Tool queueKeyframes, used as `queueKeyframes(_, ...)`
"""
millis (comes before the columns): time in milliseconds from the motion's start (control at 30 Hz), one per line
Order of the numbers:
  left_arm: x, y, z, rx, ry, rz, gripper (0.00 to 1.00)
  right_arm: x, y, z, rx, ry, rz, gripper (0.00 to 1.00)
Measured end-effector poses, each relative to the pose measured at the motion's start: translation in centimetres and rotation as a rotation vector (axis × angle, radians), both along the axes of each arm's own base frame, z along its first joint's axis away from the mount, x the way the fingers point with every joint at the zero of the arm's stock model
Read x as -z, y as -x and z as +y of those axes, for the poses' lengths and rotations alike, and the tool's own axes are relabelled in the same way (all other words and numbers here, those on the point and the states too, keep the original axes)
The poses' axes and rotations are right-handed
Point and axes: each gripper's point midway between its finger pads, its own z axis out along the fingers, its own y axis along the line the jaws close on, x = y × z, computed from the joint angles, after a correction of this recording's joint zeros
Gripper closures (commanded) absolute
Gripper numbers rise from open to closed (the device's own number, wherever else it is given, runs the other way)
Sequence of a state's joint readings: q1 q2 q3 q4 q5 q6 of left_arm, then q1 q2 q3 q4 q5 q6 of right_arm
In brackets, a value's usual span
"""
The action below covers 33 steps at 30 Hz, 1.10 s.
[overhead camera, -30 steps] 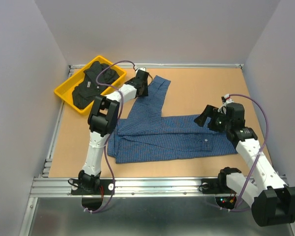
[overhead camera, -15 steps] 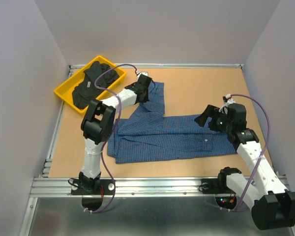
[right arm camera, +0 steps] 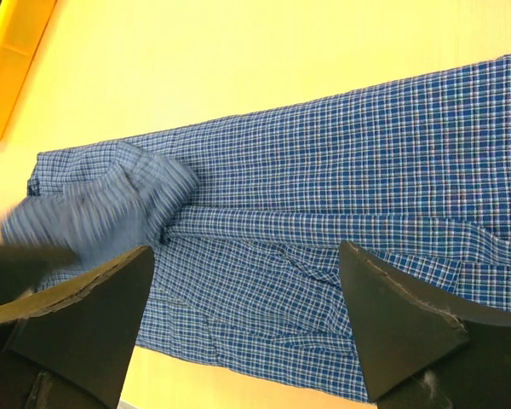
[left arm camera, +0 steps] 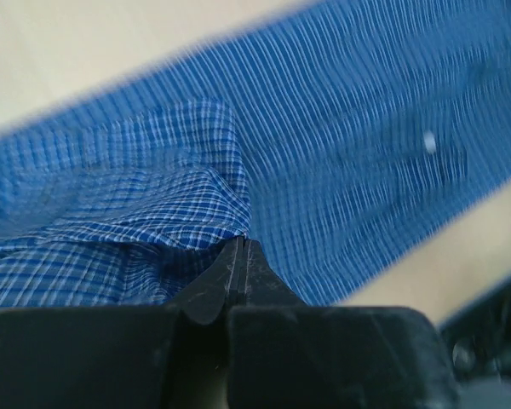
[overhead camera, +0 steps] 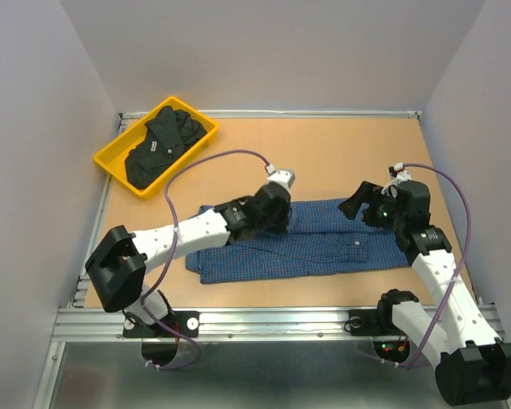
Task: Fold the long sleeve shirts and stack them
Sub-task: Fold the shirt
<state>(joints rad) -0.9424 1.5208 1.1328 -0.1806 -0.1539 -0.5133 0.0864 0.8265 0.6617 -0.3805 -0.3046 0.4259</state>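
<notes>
**Limp Check Shirt Held by a Pinched Fold**

The blue check shirt (overhead camera: 324, 247) lay spread across the middle of the bench (overhead camera: 341, 153). The black shirt (overhead camera: 157, 145) sat bunched in the yellow tray (overhead camera: 111, 169) at the far left corner.

The check cloth looked light and limp, wrinkling and draping where it was lifted. It would likely sag from any single hold and slide easily over the smooth bench. A pinch at an edge, cuff or seam, where layers double up, seemed the surest place to take it.

The left gripper (left arm camera: 241, 249) was clamped on a raised fold of the check fabric, over the shirt's body. The right gripper (overhead camera: 356, 203) hung spread wide above the shirt's right end, holding nothing.

Only the left wrist view showed the pinch itself, with cloth caught between the fingertips; from above, the arm hid it. The right wrist view showed a blurred, bunched lump of fabric toward one end of the shirt, framed by its own parted fingers. Only the overhead view took in the tray and both arms together.
</notes>
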Motion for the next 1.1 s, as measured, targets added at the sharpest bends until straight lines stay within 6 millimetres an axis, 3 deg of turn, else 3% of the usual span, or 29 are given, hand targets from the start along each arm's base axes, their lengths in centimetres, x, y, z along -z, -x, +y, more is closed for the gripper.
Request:
queueKeyframes(133, 3.1, 7.3, -1.9, 0.142, -0.01, 0.091, 0.91, 0.0, 0.0, 0.0, 0.001, 0.0, -0.001, 0.07)
queueKeyframes(233, 4.2, 10.5, -2.3, 0.196, -0.004, 0.135, 0.82, 0.1, 0.0, 0.0, 0.001, 0.001, 0.0, 0.07)
queueKeyframes(400, 5.4, 12.3, -0.4, 0.179, 0.005, 0.182, 0.58, 0.2, 0.0, -0.1, 0.004, 0.003, 0.001, 0.07)
queueKeyframes(433, 5.4, 12.4, -0.2, 0.179, 0.006, 0.182, 0.47, 0.2, -0.1, -0.1, 0.004, 0.003, 0.002, 0.07)
queueKeyframes(500, 4.7, 12.9, 0.2, 0.193, 0.018, 0.169, 0.41, 0.5, -0.2, 0.0, 0.001, 0.002, 0.011, 0.07)
queueKeyframes(600, 2.9, 13.4, 0.2, 0.224, 0.054, 0.135, 0.22, 1.3, -0.4, 0.1, -0.003, 0.002, 0.043, 0.08)
queueKeyframes(633, 2.0, 13.5, 0.3, 0.232, 0.072, 0.115, 0.22, 1.7, -0.5, 0.1, -0.003, 0.003, 0.059, 0.08)
queueKeyframes(767, -1.3, 12.5, 1.3, 0.197, 0.136, 0.05, 0.23, 2.9, -0.7, 0.0, 0.003, 0.01, 0.1, 0.09)
queueKeyframes(833, -2.8, 10.5, 2.5, 0.125, 0.165, 0.022, 0.26, 3.5, -1.0, -0.3, 0.022, 0.019, 0.122, 0.09)
queueKeyframes(967, -4.0, 3.2, 7.3, -0.149, 0.18, -0.024, 0.28, 5.2, -1.6, -1.3, 0.088, 0.051, 0.178, 0.1)
queueKeyframes(1100, -2.3, -1.6, 11.9, -0.358, 0.142, -0.018, 0.31, 7.1, -2.2, -2.5, 0.169, 0.086, 0.238, 0.11)
